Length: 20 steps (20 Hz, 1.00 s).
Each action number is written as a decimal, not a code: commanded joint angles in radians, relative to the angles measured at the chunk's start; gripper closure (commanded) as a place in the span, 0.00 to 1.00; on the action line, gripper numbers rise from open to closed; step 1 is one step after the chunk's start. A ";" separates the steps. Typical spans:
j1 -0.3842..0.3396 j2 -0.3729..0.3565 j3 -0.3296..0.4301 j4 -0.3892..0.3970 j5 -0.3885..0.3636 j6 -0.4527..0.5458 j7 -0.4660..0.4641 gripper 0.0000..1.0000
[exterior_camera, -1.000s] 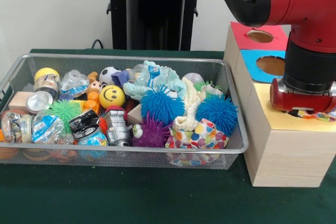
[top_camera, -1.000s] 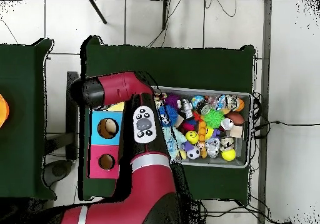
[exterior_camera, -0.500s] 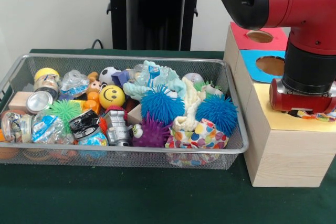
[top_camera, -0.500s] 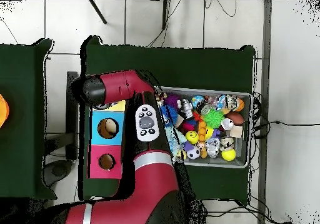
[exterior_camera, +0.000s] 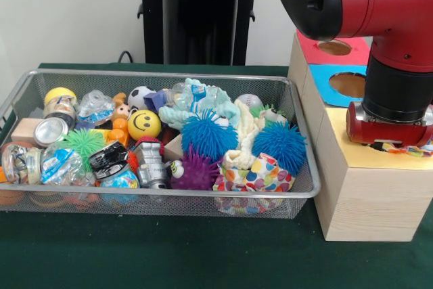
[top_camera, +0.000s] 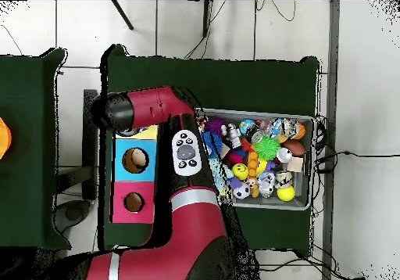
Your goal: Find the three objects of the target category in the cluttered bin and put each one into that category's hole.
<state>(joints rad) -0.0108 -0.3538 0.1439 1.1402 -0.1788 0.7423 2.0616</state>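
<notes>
The patterned cloth (exterior_camera: 404, 147) is seen as a colourful fringe under the red wrist, lying on the yellow section (exterior_camera: 379, 157) of the wooden sorting box (exterior_camera: 365, 201), where that section's hole cannot be made out beneath the arm. The claw (exterior_camera: 389, 141) is hidden by the wrist housing and is closed, but it cannot be told whether the cloth is held at all.

Nearest the camera, on the green counter (exterior_camera: 169, 255), the wire bin (exterior_camera: 162, 197) is crowded: a polka-dot cloth (exterior_camera: 260, 174) is bunched at the front rim, with a purple spiky ball (exterior_camera: 196, 170) and a toy robot (exterior_camera: 150, 164) beside it. Behind these lie two blue spiky balls (exterior_camera: 208, 133), a smiley ball (exterior_camera: 144, 124) and a knotted cream cloth (exterior_camera: 247, 130).

A likely failure is judged to be the cloth draping over the hole's edge instead of dropping through, since soft fabric catches easily. Further back, the blue section (exterior_camera: 342, 84) and the red section (exterior_camera: 335, 47) have open holes, and a drift that way could put the piece in the wrong category.
</notes>
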 commanded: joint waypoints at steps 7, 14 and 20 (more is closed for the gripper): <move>-0.092 0.206 0.017 -0.024 -0.109 -0.206 -0.044 0.00; -0.112 -0.011 0.050 0.155 -0.036 -0.098 -0.045 0.00; -0.109 -0.171 0.066 0.241 0.011 0.019 -0.040 0.00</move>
<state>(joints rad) -0.0632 -0.4133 0.1697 1.2351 -0.1751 0.7382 2.0618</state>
